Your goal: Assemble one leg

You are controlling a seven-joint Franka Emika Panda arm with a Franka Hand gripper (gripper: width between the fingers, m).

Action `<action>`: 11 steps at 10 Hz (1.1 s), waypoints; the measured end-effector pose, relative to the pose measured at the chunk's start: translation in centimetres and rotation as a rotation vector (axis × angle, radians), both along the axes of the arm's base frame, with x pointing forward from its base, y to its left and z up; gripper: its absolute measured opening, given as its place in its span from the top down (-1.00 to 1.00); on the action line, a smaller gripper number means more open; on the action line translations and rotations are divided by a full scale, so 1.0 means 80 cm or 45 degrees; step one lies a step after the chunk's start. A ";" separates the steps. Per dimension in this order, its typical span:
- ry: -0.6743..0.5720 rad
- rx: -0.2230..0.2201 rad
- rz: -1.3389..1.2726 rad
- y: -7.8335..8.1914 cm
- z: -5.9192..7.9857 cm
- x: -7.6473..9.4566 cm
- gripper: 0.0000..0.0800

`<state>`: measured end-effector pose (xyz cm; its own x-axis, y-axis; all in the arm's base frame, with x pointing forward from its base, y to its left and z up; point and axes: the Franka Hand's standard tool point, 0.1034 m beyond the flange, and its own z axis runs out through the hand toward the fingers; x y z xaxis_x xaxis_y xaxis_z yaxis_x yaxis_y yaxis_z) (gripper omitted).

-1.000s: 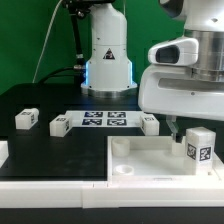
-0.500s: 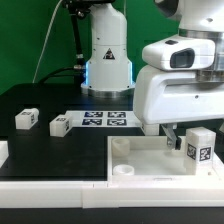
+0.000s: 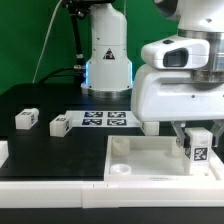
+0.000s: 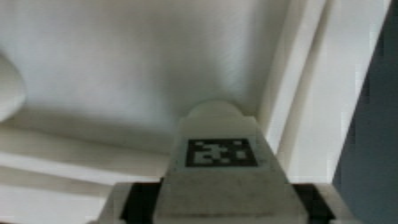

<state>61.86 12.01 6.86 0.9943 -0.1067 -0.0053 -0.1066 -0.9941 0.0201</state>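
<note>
Pincer at the leg on the slab

In the exterior view the pincer [image 3: 196, 135] stands over the leg [image 3: 198, 147], which sits upright on the white slab [image 3: 140, 158] near its corner at that view's right; the wrist view shows the leg [image 4: 224, 150] centred between the dark fingers [image 4: 313, 198], but whether they are clenched on it I cannot tell. To do this well, I judge: grip squarely across the leg's flat sides, keep it vertical, line it with a corner socket [image 3: 122, 170], then press and turn without skewing. Three other legs lie on the black worktop [image 3: 60, 150].
</note>
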 end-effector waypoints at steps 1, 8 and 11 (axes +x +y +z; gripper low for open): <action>-0.002 0.003 -0.185 0.001 0.001 0.000 0.27; 0.064 -0.169 -1.039 -0.052 0.002 -0.017 0.26; 0.065 -0.169 -1.036 -0.052 0.001 -0.018 -0.33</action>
